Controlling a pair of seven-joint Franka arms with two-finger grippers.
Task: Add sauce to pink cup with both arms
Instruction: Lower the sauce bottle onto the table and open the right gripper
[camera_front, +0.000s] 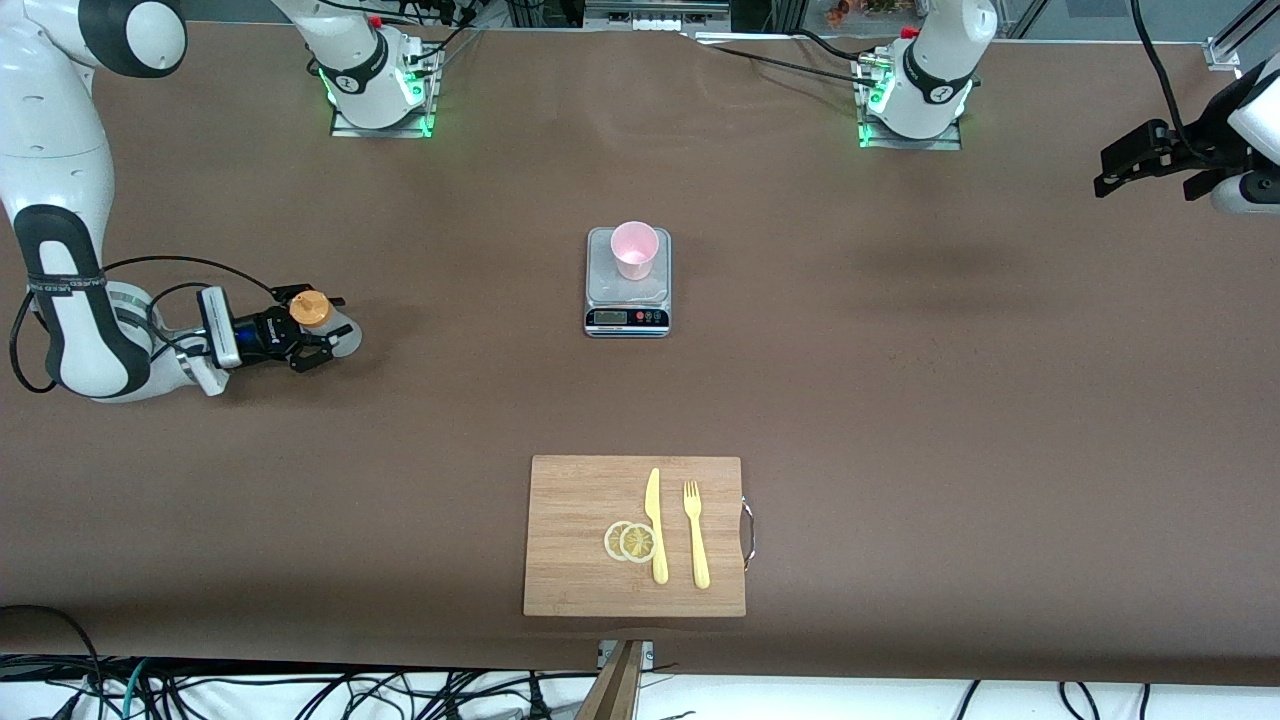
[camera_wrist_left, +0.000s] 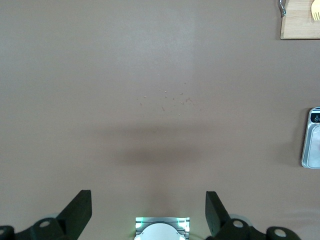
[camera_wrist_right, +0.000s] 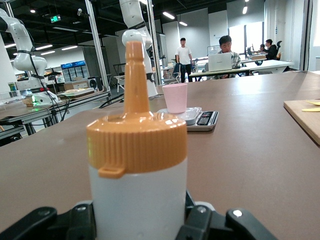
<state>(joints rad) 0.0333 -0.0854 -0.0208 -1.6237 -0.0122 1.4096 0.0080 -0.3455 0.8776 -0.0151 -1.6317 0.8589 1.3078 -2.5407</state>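
Orange-capped sauce bottle (camera_front: 318, 318) stands between your right end effector (camera_front: 322, 328) fingers well in from the worktop's edge; grip unclear. Left end effector (camera_front: 1110, 172) hangs open, waiting.

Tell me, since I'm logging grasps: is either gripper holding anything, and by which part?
The right gripper has its fingers around the sauce bottle's whitish body, below the orange cap; a firm hold cannot be told. The left gripper is open and empty.

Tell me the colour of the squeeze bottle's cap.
Orange, on the squeeze bottle; the right wrist view shows it best.
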